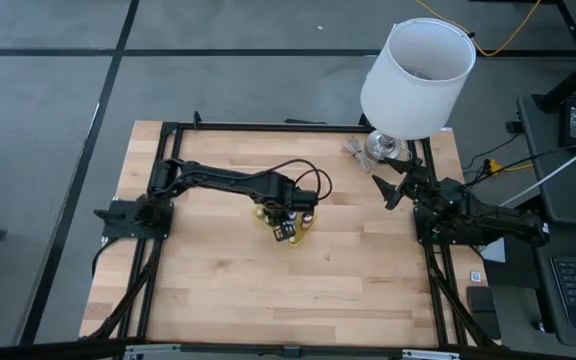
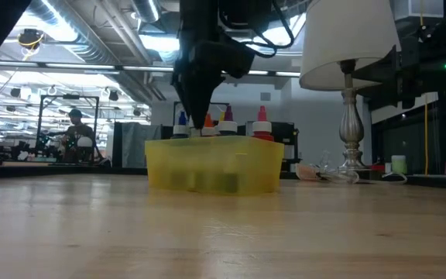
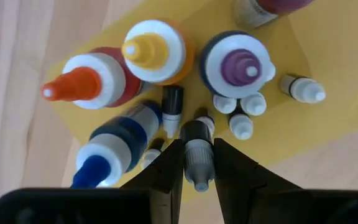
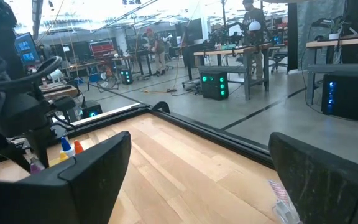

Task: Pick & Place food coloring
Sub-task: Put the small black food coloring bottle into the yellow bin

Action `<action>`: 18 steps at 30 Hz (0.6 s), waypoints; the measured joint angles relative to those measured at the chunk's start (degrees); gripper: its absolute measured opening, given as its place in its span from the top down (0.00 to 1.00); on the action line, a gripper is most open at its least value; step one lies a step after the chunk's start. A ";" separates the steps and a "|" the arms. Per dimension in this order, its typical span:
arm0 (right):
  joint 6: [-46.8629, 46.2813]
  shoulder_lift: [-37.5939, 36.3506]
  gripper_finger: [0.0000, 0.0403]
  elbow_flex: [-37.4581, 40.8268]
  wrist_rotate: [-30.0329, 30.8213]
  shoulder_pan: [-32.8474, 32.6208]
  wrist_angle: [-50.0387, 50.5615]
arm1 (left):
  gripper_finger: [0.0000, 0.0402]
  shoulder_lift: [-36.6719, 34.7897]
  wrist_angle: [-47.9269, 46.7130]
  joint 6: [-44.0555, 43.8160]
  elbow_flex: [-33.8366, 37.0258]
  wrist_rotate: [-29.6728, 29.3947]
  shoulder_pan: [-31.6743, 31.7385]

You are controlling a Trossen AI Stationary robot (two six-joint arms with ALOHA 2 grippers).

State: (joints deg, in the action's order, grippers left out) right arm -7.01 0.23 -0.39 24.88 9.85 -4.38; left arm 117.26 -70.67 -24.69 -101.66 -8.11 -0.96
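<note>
The food coloring is a cluster of bottles in a yellow tray [image 2: 214, 164] at mid-table [image 1: 286, 222]. Bigger bottles carry orange [image 3: 79, 84], yellow [image 3: 154, 48], purple [image 3: 238, 65] and blue [image 3: 110, 149] caps. Tiny whitish droppers [image 3: 241, 115] stand beside them. My left gripper [image 3: 197, 144] reaches down into the tray [image 2: 200, 122] and is shut on a tiny dark dropper bottle [image 3: 196, 152]. My right gripper [image 1: 388, 190] waits open at the table's right edge, near the lamp. My left gripper pinches the tiny dark dropper bottle between its two fingers [image 3: 174, 163], which sit on the sides of its dark body [image 3: 196, 142]. The fingers come from above, pointing down. The bottle stands upright, its pale cap [image 3: 200, 180] up between the fingers. Whether it is lifted off the tray cannot be seen.
A table lamp with a white shade [image 1: 416, 75] and silver foot [image 2: 352, 159] stands at the far right corner, a bundled pale cord beside it. A black frame [image 1: 268, 127] runs along the table's edges. Bare wood lies near and left of the tray.
</note>
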 joint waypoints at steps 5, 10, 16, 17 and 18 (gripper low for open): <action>0.00 0.02 0.05 -0.01 0.00 0.00 0.00 | 0.83 0.55 0.65 0.00 0.01 -1.39 -0.02; 0.00 0.01 0.05 0.00 0.00 0.00 0.00 | 0.83 1.85 1.71 0.00 0.02 -1.70 -0.06; 0.00 0.00 0.05 0.00 0.00 0.00 0.00 | 0.83 2.09 3.75 0.02 0.03 -2.44 -0.06; 0.01 0.00 0.05 -0.01 0.00 0.00 0.01 | 0.83 2.09 3.93 0.00 0.03 -2.44 -0.06; 0.00 0.00 0.05 -0.01 0.00 0.00 0.00 | 0.83 2.09 3.92 0.02 0.03 -2.46 -0.02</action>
State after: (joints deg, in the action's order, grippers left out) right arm -7.01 0.24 -0.40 24.88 9.85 -4.38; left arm 119.35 -66.75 -24.67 -101.62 -10.56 -0.98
